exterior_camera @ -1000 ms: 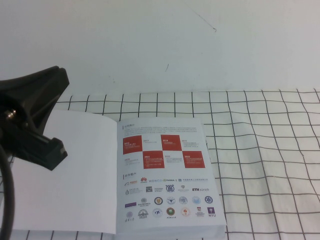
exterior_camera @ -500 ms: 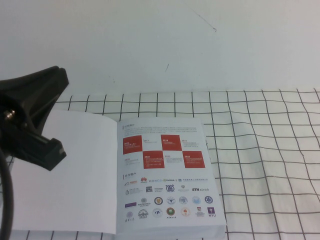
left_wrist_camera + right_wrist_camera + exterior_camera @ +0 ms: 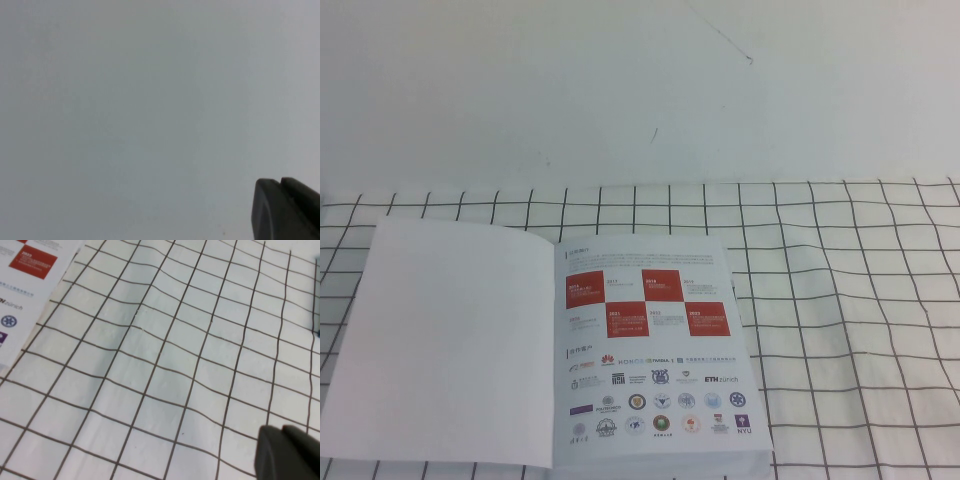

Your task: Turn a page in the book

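— High view first: where's the book (image 3: 570,350)?
— Open on the checkered tabletop (image 3: 850,300); the page (image 3: 450,345) lies flat, blank side up, left of the spine.
— End effectors?
— Left end effector (image 3: 285,210), right end effector (image 3: 287,452): corners only, grip state unclear

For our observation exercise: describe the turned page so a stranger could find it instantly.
On the grid-patterned tablecloth lies an open book. The page is its left leaf, lying flat: blank white, unlike the right leaf with red squares and logos. Neither tool touches it; the left tool and the right tool barely show.
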